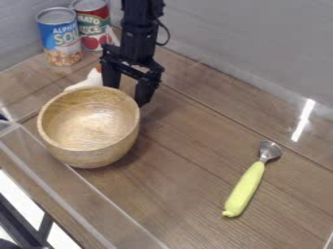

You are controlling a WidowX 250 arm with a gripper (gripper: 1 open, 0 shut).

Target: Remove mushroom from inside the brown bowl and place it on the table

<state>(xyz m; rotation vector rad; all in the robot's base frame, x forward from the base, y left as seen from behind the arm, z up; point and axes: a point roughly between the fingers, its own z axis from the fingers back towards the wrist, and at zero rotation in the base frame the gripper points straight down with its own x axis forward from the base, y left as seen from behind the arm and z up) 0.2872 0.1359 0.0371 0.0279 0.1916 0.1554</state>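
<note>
While claw (130,89) hovers, mushroom (89,81) orientation unclear
</note>
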